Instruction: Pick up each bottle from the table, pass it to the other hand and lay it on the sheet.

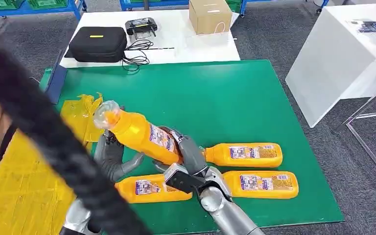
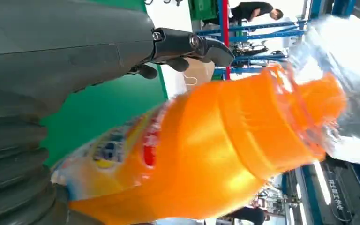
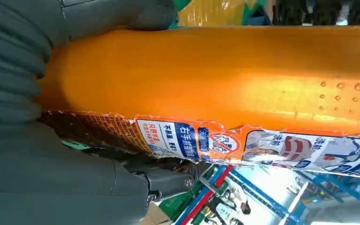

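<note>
- Workshop floor of grey carpet, with a green counter (image 1: 235,98) across the frame's middle and a white table (image 1: 186,44) behind it at upper centre carrying a black case (image 1: 98,44), a controller (image 1: 141,27) and a cardboard box (image 1: 209,15).
- Yellow sheet (image 1: 24,191) at lower left of the frame, crumpled at its upper edge, touching the green counter's left side.
- Thick black cable (image 1: 54,142) crossing the left of the head view, close to the lens.
- Three orange bottles lying flat at lower centre and lower right: one (image 1: 149,188) under the raised arms, one (image 1: 245,154) to its right, one (image 1: 262,184) below that.
- A fourth, the held bottle (image 1: 142,134), raised and tilted, cap toward upper left, wrapped in clear film at the neck.
- Right hand (image 1: 188,152) wrapped around the held bottle's lower body, clearly gripping.
- Left hand (image 1: 111,156) under the bottle's upper half, fingers (image 2: 192,47) spread wide; contact cannot be judged from the left wrist view.
- Step in hand, by judgement: the pass from right to left, grip not yet taken over.
- Next move calls for closing the left hand firmly on the body, only then loosening the right, then carrying toward the sheet at lower left.
</note>
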Action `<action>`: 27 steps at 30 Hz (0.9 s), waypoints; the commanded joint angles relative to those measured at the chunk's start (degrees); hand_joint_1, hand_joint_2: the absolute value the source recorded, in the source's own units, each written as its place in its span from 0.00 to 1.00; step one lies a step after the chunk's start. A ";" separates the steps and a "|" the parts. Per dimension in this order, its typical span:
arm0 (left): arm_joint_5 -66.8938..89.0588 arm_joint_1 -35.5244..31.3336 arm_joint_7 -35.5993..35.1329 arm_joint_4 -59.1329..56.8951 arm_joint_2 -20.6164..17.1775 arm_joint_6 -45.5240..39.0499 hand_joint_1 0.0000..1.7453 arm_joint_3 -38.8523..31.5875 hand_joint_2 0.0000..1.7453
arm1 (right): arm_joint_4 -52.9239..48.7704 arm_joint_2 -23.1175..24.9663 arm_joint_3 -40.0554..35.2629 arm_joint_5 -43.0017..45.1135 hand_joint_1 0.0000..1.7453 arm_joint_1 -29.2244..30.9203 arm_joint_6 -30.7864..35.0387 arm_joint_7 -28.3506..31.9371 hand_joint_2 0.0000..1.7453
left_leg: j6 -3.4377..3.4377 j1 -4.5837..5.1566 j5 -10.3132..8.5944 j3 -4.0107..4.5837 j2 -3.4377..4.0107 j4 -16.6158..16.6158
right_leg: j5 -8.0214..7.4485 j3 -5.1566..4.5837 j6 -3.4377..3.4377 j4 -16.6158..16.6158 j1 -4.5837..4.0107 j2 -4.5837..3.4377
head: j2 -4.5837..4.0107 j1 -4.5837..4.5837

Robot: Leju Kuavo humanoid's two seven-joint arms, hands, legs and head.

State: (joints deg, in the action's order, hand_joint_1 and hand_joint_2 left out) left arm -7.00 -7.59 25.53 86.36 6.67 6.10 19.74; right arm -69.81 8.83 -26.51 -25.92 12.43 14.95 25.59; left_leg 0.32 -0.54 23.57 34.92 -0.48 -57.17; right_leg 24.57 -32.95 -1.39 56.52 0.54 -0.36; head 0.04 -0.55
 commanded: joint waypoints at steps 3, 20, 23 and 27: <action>-4.05 -2.14 -0.23 -3.39 -1.26 3.64 0.00 1.27 1.00 | 4.04 -1.56 -2.28 -0.23 1.00 2.62 0.00 0.10 1.00 | 0.02 -0.09 0.17 -0.34 0.08 -0.01 | 0.10 0.41 0.05 -0.12 -0.12 0.03 | 0.00 0.00; -3.82 -2.51 0.72 -4.19 -0.72 4.66 0.28 2.77 1.00 | 2.62 -0.73 -2.85 0.37 1.00 2.67 -0.64 0.35 1.00 | 0.01 0.01 0.03 -0.07 0.01 0.01 | 0.03 0.08 0.01 -0.01 0.00 0.03 | 0.00 0.00; -3.59 -2.52 1.03 -4.22 -0.48 4.19 1.00 2.74 1.00 | 1.68 -0.98 -3.86 0.29 1.00 2.48 -0.86 0.27 1.00 | 0.01 -0.01 0.05 -0.09 0.01 0.00 | 0.04 0.13 0.02 -0.03 -0.02 0.04 | 0.00 0.00; -3.15 -2.51 1.28 -4.07 -0.54 3.71 1.00 2.70 1.00 | 1.42 -1.23 -4.18 0.55 1.00 2.39 -1.17 0.11 1.00 | 0.01 0.01 0.04 -0.10 -0.01 0.02 | 0.04 0.12 0.02 -0.03 0.00 0.05 | 0.00 0.00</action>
State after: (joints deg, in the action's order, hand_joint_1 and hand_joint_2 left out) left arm -10.93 -8.24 26.69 85.88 6.62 10.42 20.90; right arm -68.67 8.70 -28.33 -25.83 12.71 14.32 25.90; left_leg 0.32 -0.54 23.57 34.92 -0.48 -57.17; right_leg 24.57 -32.94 -1.39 56.52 0.54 -0.35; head 0.04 -0.55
